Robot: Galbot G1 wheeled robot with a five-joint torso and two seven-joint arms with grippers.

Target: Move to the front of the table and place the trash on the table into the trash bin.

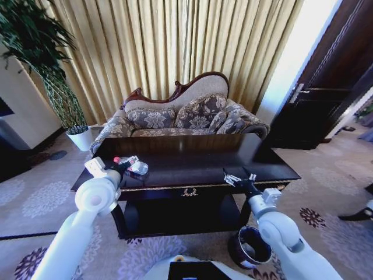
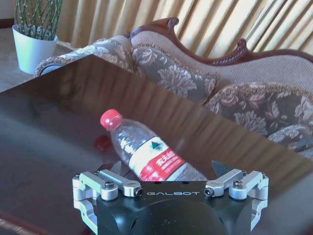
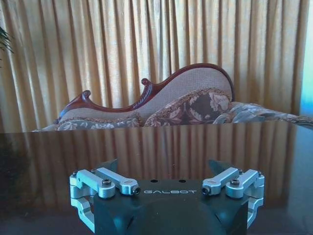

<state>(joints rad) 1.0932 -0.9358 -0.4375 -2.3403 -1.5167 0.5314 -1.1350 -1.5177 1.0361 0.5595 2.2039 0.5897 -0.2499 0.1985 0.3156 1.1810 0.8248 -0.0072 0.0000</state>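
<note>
Both jaws stand apart on each gripper. Our left gripper [image 2: 166, 171] sits left of centre in the head view, low over the table [image 1: 192, 169], its spread fingers [image 2: 113, 170] on either side of the bottle [image 2: 146, 154], not closed on it. That bottle lies on its side, red cap [image 2: 110, 119] pointing away from our wrist, near the table's left front. Our right gripper [image 1: 238, 177] hovers open above the table's right front edge, right of centre in the head view. At lower right, the trash bin [image 1: 249, 247] stands on the carpet [image 1: 326, 198] beside the table's right front leg. Behind the table we see a sofa [image 1: 186, 116].
</note>
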